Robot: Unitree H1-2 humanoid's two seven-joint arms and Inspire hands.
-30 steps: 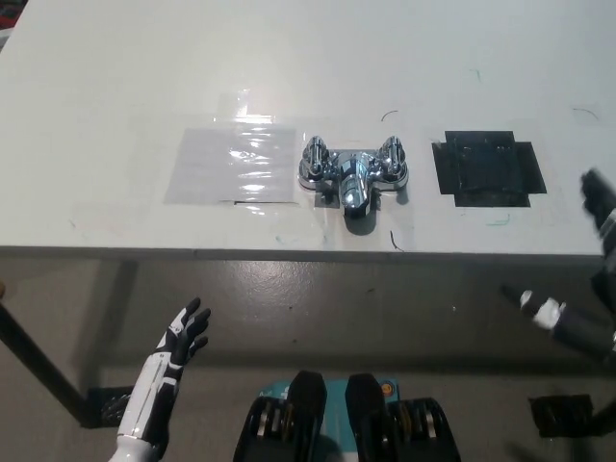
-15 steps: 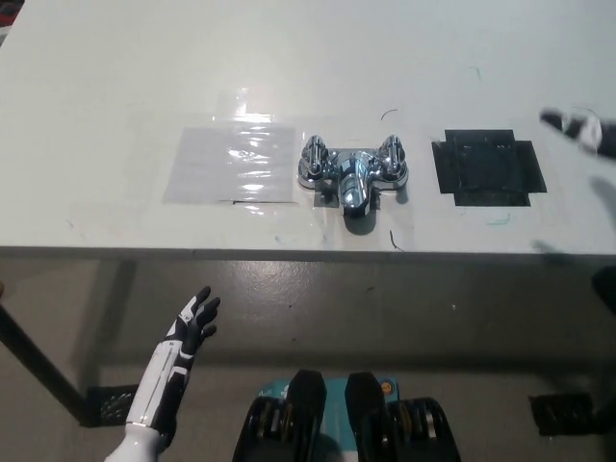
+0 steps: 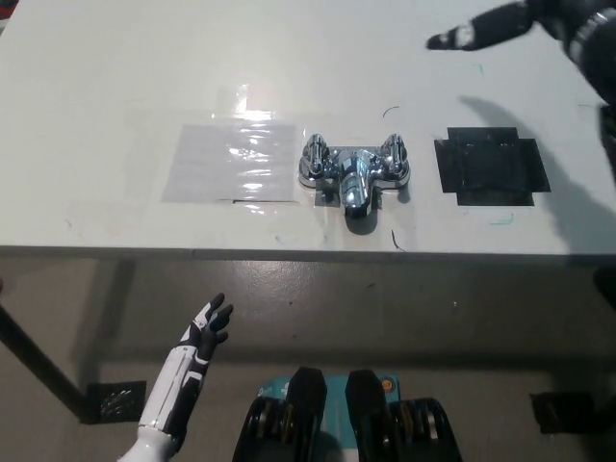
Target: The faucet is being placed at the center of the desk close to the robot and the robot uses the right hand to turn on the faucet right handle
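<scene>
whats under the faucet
A grey patch on the desk shows at the edges of the faucet base. The chrome body covers the rest, so its full shape cannot be seen.

I have one view, my head camera looking steeply down, the surface filling the frame toward twelve o'clock.

Nothing readable showed: no text, label, brand, number or sign. The desk bore only a few thin pen strokes, at about 1 and 5 o'clock from the faucet, and they formed no letter or numeral.
</scene>
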